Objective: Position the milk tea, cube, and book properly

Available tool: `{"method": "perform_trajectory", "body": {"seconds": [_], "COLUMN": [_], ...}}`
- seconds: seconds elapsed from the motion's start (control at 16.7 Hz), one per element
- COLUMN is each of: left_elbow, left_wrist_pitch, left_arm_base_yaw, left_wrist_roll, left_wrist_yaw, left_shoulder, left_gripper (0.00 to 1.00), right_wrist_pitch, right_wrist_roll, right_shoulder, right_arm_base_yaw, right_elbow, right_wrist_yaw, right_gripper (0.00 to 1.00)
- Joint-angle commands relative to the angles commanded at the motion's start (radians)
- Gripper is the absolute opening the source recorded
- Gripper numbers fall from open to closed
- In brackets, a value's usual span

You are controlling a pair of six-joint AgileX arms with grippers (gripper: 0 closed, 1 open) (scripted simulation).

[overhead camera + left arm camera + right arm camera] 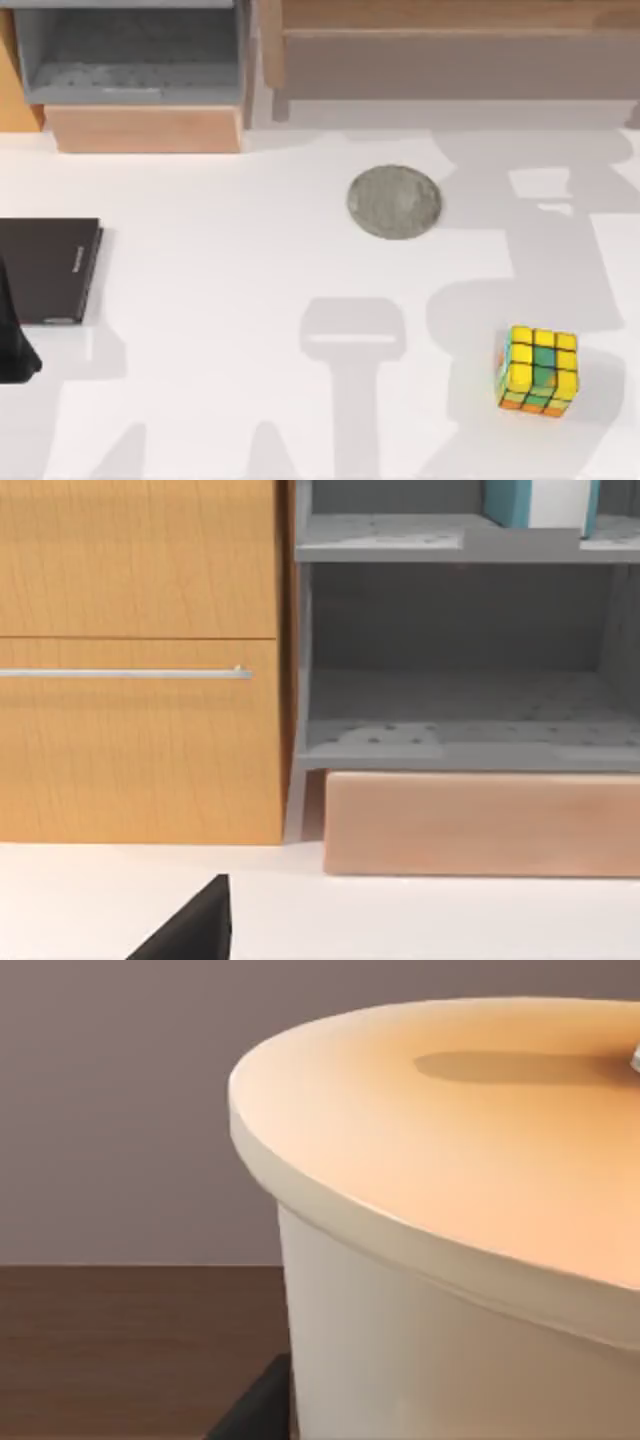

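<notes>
One cube (539, 371), one milk tea (450, 1220), one book (540, 502).

We're looking at a study or home-office corner: a white desk (250, 300) backed by a wooden cabinet (140, 660) with a metal handle (120, 673), grey open shelves (460, 740) holding a teal book (540, 502), plus a black slab (45, 270).

Cube (539, 371) front right; disc (394, 201) mid-table; book (540, 502) on shelf (380, 535).

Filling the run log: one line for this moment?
book: on upper grey shelf | milk tea: close before right wrist camera | cube: on table, right | grey disc: bare
</notes>
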Motion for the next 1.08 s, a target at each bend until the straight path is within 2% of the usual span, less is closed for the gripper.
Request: {"method": "perform_trajectory", "body": {"seconds": [0.12, 0.3, 0.78, 1.08], "left_elbow": [0.0, 0.0, 0.0, 0.0], "left_wrist_pitch": [0.0, 0.0, 0.0, 0.0], "left_arm_base_yaw": [0.0, 0.0, 0.0, 0.0], "left_wrist_roll": [0.0, 0.0, 0.0, 0.0], "left_wrist_yaw": [0.0, 0.0, 0.0, 0.0], "left_shoulder": [0.0, 0.0, 0.0, 0.0], "left_gripper": [1.0, 1.0, 1.0, 1.0], "right_wrist_pitch": [0.008, 0.028, 0.127, 0.193], "right_wrist_roll": [0.01, 0.033, 0.077, 0.063], "right_shoulder": [-0.016, -0.035, 0.038, 0.201], "right_arm_base_yaw": [0.068, 0.223, 0.748, 0.961], "right_elbow": [-0.01, -0.029, -0.031, -0.039], "right_wrist_yaw": [0.058, 0.2, 0.702, 0.953], "right_gripper": [0.0, 0.0, 0.0, 0.0]}}
